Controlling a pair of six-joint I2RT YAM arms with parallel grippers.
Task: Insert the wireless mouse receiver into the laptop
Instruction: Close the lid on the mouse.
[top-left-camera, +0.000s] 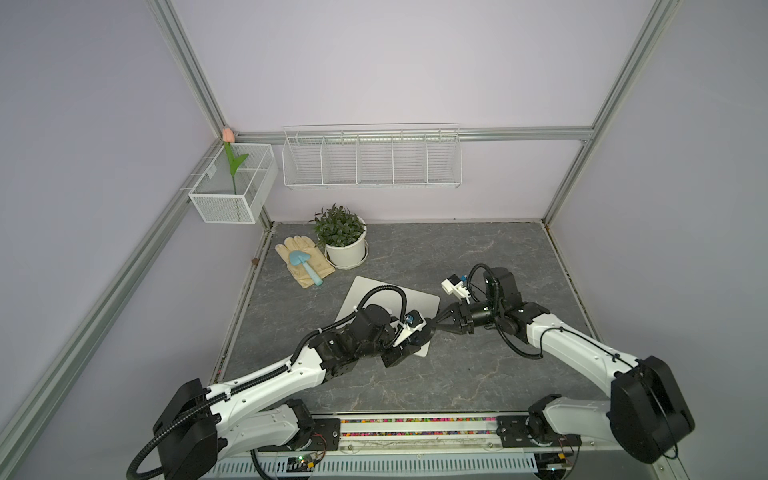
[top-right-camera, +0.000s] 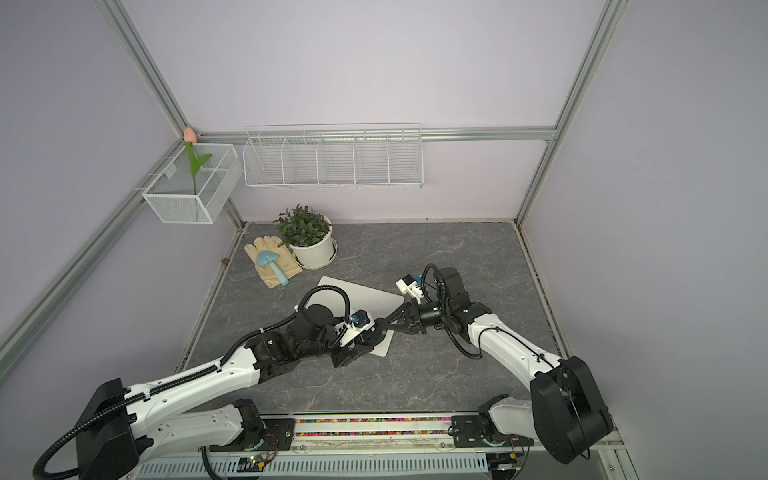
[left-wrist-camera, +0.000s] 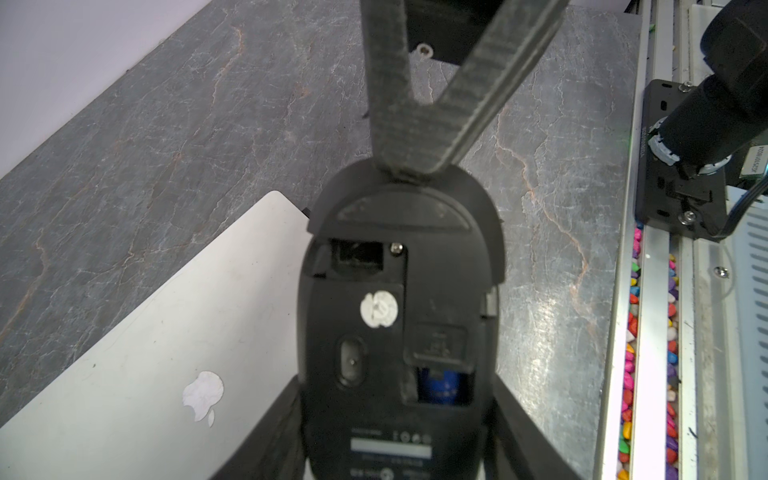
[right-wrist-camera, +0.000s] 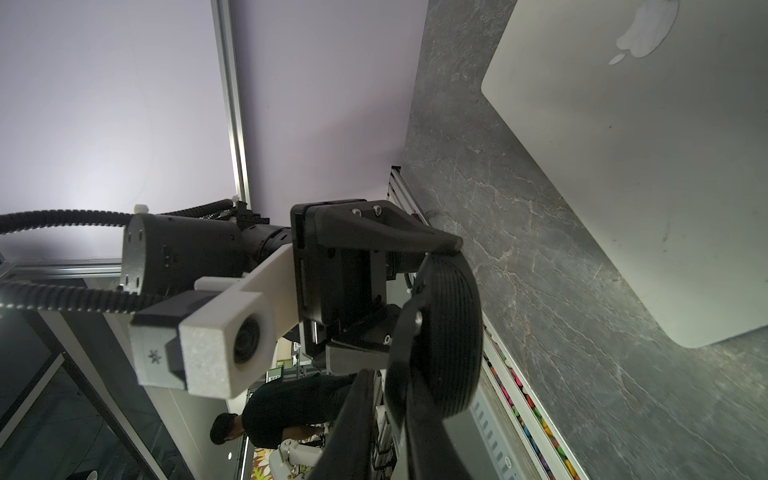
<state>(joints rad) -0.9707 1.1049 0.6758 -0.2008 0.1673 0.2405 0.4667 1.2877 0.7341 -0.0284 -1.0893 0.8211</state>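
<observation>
One tulip (top-left-camera: 232, 164) in basket (top-left-camera: 220, 208), plant (top-left-camera: 337, 226) in pot (top-left-camera: 345, 255), laptop (top-left-camera: 419, 303) shut

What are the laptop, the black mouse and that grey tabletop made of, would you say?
Laptop: likely aluminium, matte silver-white lid with a soft sheen. Mouse: black plastic, matte, with moulded recesses and a screw on its underside. Tabletop: looks like grey marble with pale veins, possibly only a printed laminate.

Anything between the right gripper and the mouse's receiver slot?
Only the black cover pinched at the right gripper tips, overhanging the mouse. The slot beyond is uncovered; the receiver itself can't be made out.
</observation>
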